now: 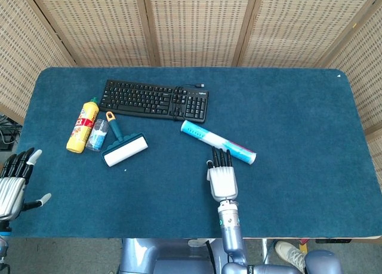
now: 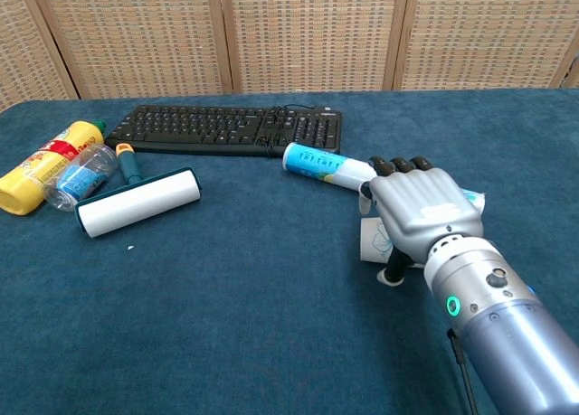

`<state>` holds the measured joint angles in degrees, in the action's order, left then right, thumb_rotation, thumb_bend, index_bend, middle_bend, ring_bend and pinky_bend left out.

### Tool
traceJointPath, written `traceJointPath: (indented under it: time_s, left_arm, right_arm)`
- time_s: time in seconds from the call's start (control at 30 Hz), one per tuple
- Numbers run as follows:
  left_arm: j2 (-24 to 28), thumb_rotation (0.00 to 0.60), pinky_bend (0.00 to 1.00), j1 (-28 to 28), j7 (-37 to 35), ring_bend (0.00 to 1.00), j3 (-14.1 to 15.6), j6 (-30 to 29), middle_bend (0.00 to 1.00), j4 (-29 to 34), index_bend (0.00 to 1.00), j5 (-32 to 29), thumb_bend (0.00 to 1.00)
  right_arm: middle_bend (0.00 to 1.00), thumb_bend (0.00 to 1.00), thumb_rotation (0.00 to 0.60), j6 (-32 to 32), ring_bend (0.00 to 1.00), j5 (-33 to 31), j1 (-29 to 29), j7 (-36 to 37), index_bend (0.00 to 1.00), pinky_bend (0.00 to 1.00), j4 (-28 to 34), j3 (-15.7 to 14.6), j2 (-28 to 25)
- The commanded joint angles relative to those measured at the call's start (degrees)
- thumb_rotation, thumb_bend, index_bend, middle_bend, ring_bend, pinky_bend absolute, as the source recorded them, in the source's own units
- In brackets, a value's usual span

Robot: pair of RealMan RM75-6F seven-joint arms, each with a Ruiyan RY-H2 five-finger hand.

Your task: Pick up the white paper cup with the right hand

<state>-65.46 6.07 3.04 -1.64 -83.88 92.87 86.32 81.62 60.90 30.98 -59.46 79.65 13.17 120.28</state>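
Note:
The white paper cup (image 2: 373, 239), printed with a pale blue flower, lies on its side on the blue table cloth. My right hand (image 2: 422, 212) is spread over it, palm down, and hides most of it. The fingers point away from me, and the thumb tip sits at the cup's near side. In the head view the right hand (image 1: 222, 179) covers the cup almost entirely. The fingers look extended, not closed around the cup. My left hand (image 1: 13, 181) hangs open beyond the table's left front edge, holding nothing.
A blue and white tube (image 1: 218, 142) lies just beyond my right fingertips. Further left are a black keyboard (image 1: 154, 99), a lint roller (image 1: 124, 148), a yellow bottle (image 1: 83, 125) and a small clear bottle (image 1: 97, 135). A wicker screen stands behind the table.

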Motion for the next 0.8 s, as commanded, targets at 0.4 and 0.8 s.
traceJointPath:
  time_s: [0.4, 0.8]
  left_arm:
    - [0.0, 0.600, 0.00, -0.1, 0.1, 0.00, 0.1, -0.4, 0.00, 0.2, 0.00, 0.4, 0.18]
    - [-0.1, 0.600, 0.00, 0.0, 0.3, 0.00, 0.1, -0.2, 0.00, 0.2, 0.00, 0.2, 0.18]
  right_arm:
    - [0.12, 0.27, 0.600, 0.9, 0.00, 0.6, -0.9, 0.5, 0.47, 0.01, 2.8, -0.1, -1.8]
    - [0.12, 0.27, 0.600, -2.0, 0.00, -0.3, -4.1, 19.8, 0.47, 0.00, 13.5, 4.4, -5.6]
